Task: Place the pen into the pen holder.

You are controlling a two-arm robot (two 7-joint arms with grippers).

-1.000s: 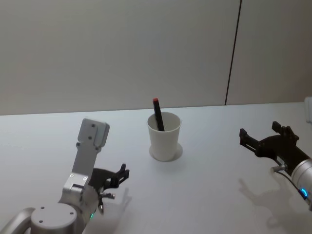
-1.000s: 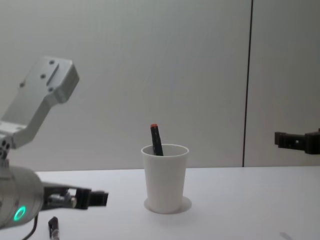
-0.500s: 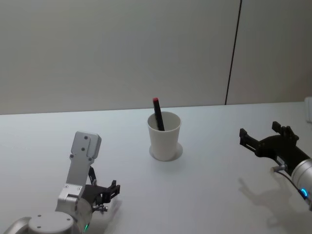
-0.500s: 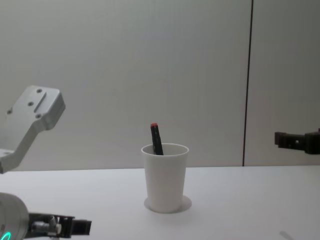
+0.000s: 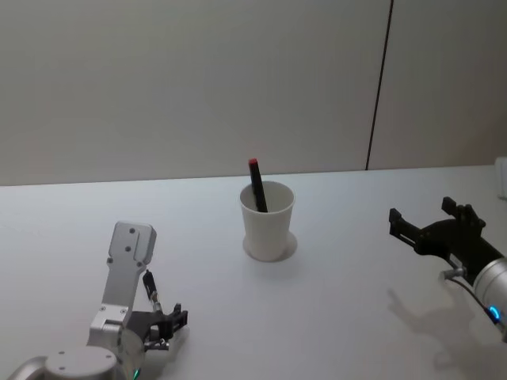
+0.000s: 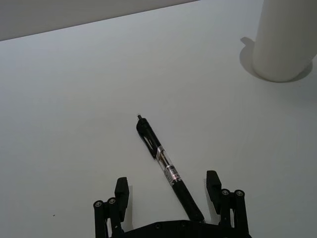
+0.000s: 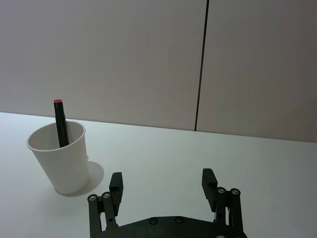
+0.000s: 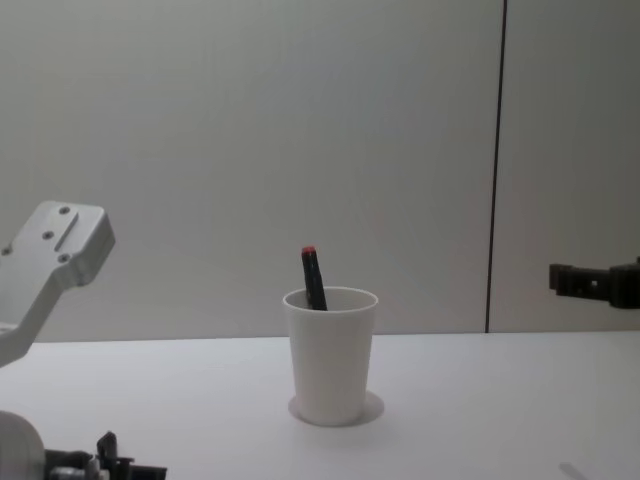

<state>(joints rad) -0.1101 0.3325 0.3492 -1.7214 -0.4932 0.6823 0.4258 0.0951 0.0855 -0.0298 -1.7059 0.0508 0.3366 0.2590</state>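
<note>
A black pen [image 6: 161, 158] with a clear middle section lies flat on the white table. My left gripper [image 6: 167, 187] is low over its near end, open, one finger on each side, not touching it. That gripper [image 5: 170, 323] is at the table's near left. The pen holder [image 5: 267, 222], a white paper cup, stands upright mid-table, and a dark red-capped pen [image 5: 257, 185] leans inside it. The chest view has the pen holder [image 8: 332, 355] with the red-capped pen [image 8: 313, 278] sticking out. My right gripper [image 5: 432, 226] hovers open at the right, well away from the cup [image 7: 60, 158].
The white table [image 5: 356, 301] stretches around the cup with free room on all sides. A plain grey wall [image 5: 198, 79] with a dark vertical seam stands behind. A small white object [image 5: 501, 178] sits at the far right edge.
My left arm has drawn back toward the near left and lowered, bringing its open gripper down around the pen lying on the table. The right arm, cup and red-capped pen have not moved.
</note>
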